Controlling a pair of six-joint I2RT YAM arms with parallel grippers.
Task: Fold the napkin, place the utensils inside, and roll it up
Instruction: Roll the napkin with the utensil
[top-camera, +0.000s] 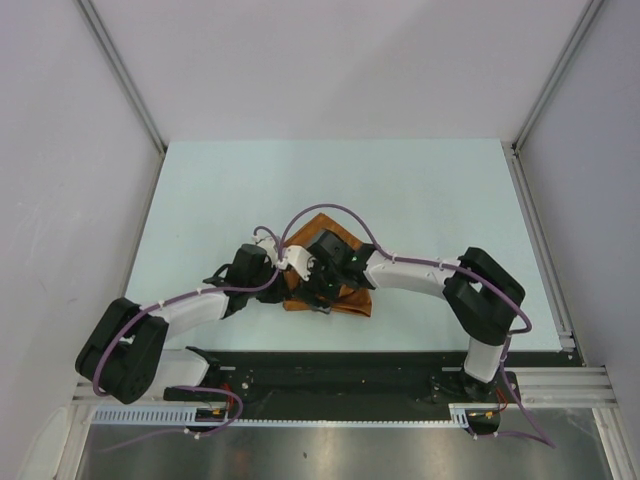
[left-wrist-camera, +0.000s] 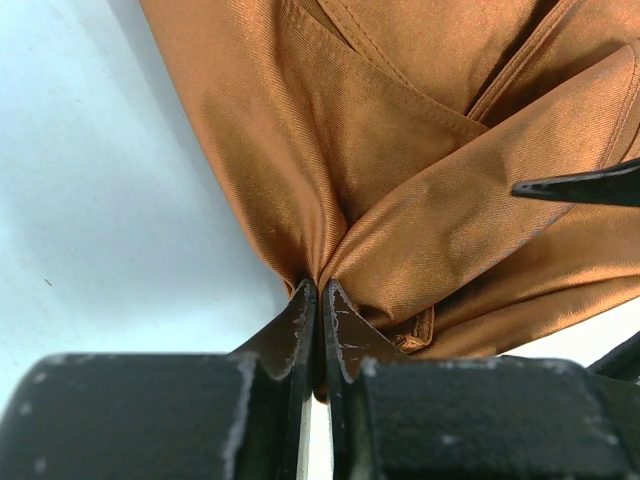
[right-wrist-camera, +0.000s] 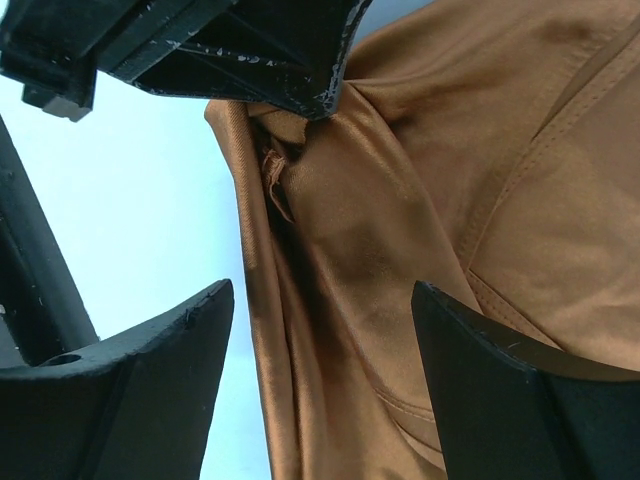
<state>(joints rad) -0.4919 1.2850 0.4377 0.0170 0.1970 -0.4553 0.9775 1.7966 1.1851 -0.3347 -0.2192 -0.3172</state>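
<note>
The rust-orange napkin (top-camera: 335, 298) lies bunched and partly rolled near the middle front of the table, mostly under both arms. My left gripper (left-wrist-camera: 320, 288) is shut on a pinched fold of the napkin (left-wrist-camera: 400, 200) at its left end. My right gripper (right-wrist-camera: 322, 300) is open, its fingers straddling the rolled edge of the napkin (right-wrist-camera: 420, 200) without gripping it. The left gripper's closed fingers (right-wrist-camera: 300, 70) show at the top of the right wrist view. A right fingertip (left-wrist-camera: 580, 187) shows in the left wrist view. The utensils are hidden.
The pale blue table top (top-camera: 420, 190) surrounds the cloth. White walls and metal rails (top-camera: 120, 70) frame the table. The black base rail (top-camera: 340, 385) runs along the near edge.
</note>
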